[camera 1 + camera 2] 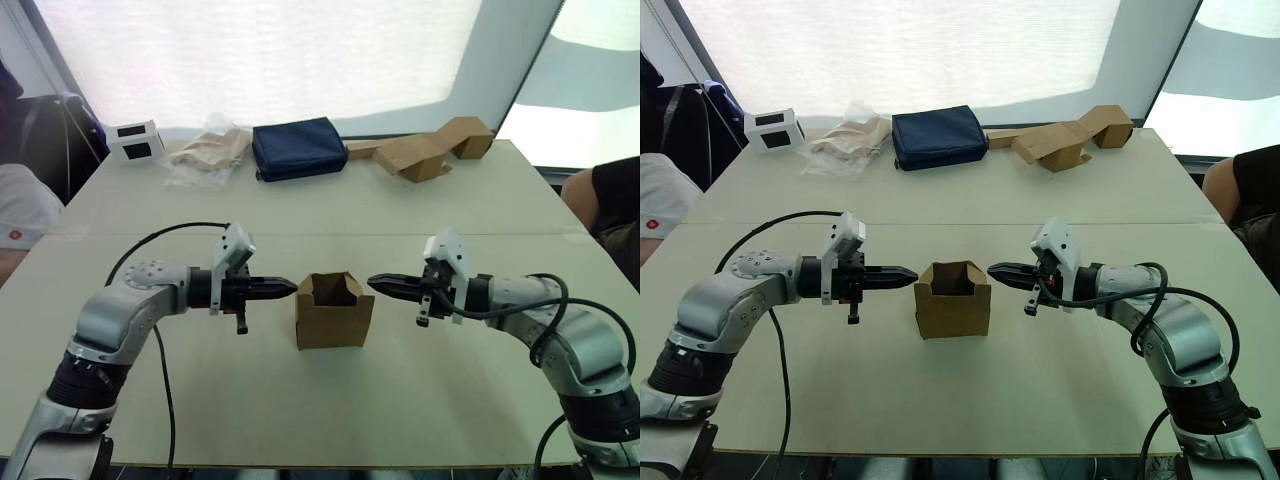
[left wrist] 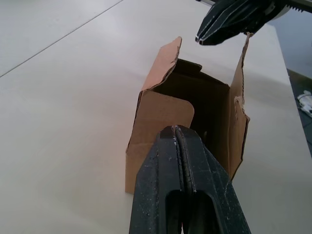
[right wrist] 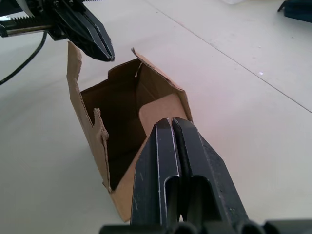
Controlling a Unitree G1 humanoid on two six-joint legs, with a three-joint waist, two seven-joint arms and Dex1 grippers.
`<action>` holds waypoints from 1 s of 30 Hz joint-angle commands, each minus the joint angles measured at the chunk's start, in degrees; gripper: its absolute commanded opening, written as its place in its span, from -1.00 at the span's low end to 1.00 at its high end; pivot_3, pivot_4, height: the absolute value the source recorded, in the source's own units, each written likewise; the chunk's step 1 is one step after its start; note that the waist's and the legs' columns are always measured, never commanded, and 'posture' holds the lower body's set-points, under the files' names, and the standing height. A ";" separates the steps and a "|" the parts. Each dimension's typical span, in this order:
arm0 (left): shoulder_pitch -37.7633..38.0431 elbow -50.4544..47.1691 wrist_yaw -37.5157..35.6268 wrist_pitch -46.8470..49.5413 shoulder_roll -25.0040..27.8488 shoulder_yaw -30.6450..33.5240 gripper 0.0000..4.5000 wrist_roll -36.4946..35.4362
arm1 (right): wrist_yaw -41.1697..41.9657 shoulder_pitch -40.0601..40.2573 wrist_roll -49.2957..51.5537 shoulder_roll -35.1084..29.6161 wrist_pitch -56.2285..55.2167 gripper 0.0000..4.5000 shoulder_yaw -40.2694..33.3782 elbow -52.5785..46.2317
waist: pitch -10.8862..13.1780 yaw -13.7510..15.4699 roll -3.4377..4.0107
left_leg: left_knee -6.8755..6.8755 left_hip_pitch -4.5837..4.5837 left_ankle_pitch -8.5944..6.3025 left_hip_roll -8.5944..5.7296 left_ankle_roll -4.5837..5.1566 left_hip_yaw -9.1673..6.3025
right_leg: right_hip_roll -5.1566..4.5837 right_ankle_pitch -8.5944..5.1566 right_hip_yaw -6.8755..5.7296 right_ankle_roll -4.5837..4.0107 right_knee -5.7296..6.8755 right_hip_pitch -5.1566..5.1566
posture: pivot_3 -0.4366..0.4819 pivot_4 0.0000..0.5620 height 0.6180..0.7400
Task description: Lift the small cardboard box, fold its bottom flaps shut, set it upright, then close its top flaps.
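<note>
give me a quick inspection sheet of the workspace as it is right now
surface: pale table, seam running across it
job's things: small cardboard box upright at centre, top flaps standing open
clutter: along the far edge, white device, crumpled plastic bag, navy pouch, folded cardboard
grippers: left gripper and right gripper shut, level with the box rim on either side, holding nothing
cables: black cable looping from the left arm; black cables on the right arm
surroundings: bright window behind; people seated at both table ends

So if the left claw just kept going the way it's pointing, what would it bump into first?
Most likely the near top flap of the small cardboard box: the shut left gripper points straight at that side.
</note>
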 commanded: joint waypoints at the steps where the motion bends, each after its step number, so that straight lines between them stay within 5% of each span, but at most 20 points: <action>1: -1.33 -0.05 0.23 -2.28 -0.73 -1.20 -1.00 1.46 | 0.29 -1.32 -1.66 -0.17 -1.81 -1.00 1.74 -0.36 | 0.00 -0.01 0.00 | 0.00 0.00 0.00 -0.01 0.00 0.00 | 0.00 0.00 0.00 0.00 0.00 0.00 | -0.05 -0.47 1.00; 22: -0.23 3.74 -0.52 -8.91 -2.40 -5.47 -1.00 8.09 | 1.33 -3.03 -6.94 1.62 -5.33 -1.00 7.56 4.88 | 0.00 -0.06 0.00 | 0.00 -0.01 0.00 0.00 0.00 0.00 | 0.03 0.00 0.00 0.00 0.00 -0.03 | -0.05 -0.47 1.00; 30: -3.38 7.04 -1.04 -5.13 -2.17 1.21 -1.00 2.23 | 1.94 -3.91 -4.11 1.79 -4.81 -1.00 3.08 4.14 | 0.01 -0.08 0.00 | 0.00 -0.01 0.00 0.00 0.00 0.00 | 0.03 0.00 0.00 0.00 0.00 -0.03 | -0.05 -0.47 1.00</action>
